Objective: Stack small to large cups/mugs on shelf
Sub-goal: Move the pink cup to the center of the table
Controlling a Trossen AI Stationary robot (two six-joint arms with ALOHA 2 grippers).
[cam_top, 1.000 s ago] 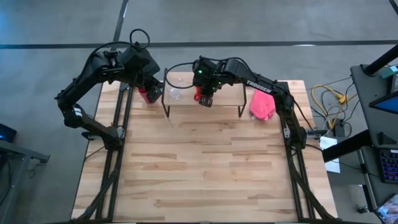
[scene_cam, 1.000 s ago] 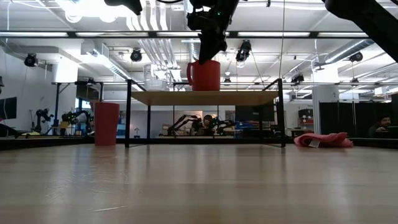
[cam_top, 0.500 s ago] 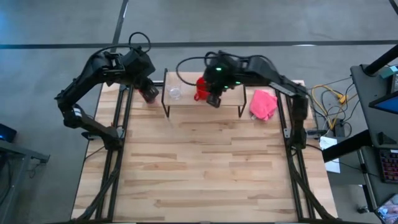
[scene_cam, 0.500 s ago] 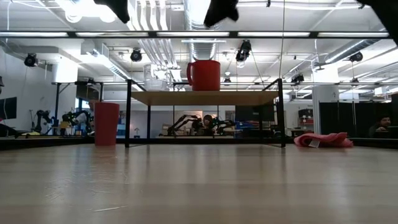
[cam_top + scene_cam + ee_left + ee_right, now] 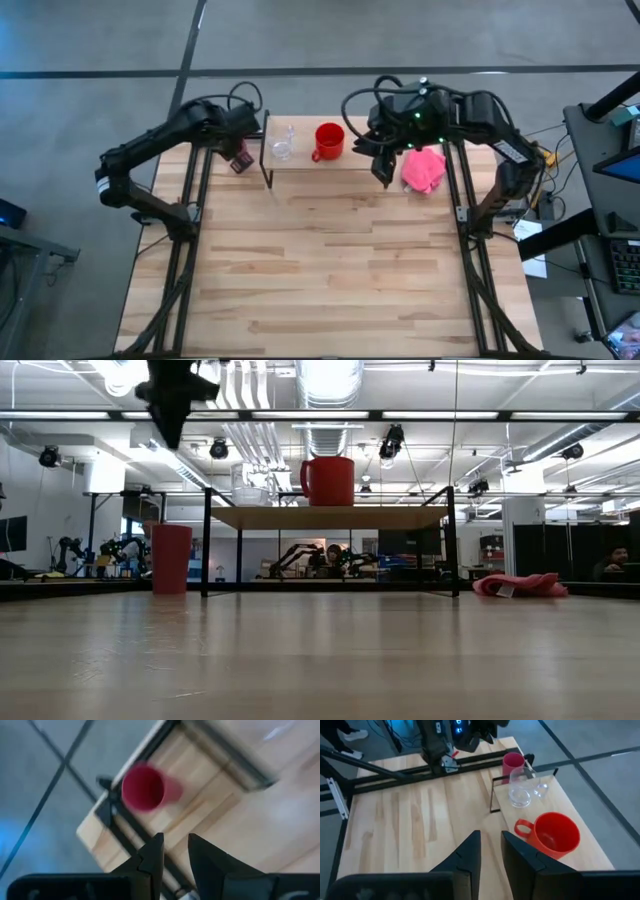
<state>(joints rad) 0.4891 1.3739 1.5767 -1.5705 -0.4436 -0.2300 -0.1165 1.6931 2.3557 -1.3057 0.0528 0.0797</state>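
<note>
Now my right gripper (image 5: 384, 180) hangs above the right part of the shelf (image 5: 355, 165), beside the pink cloth (image 5: 424, 168), and it holds nothing; in my right wrist view its two dark fingers (image 5: 470, 851) stand close together with only a narrow slit between them, nothing caught there. The red mug (image 5: 328, 141) stands upright on the shelf's wooden top, near the middle, handle toward the glass. The small clear glass (image 5: 282, 146) stands on the same plank just beside it, toward the left end; the two look close but apart. From table height the mug (image 5: 329, 481) sits plainly on the plank (image 5: 330, 516), with the glass (image 5: 250, 488) faint to its left.

My left gripper (image 5: 240, 162) is over the far left part of the table, just outside the shelf's left legs. Its fingers (image 5: 152, 855) are likewise nearly closed, a thin gap between them, grasping nothing. The pink tumbler (image 5: 146, 788) stands upright on the tabletop below and ahead of those fingers, near the table's corner and a black frame bar. In the low view the tumbler (image 5: 171, 559) stands on the table left of the shelf legs, with my left gripper (image 5: 170, 430) high above it and well clear of its rim
</note>
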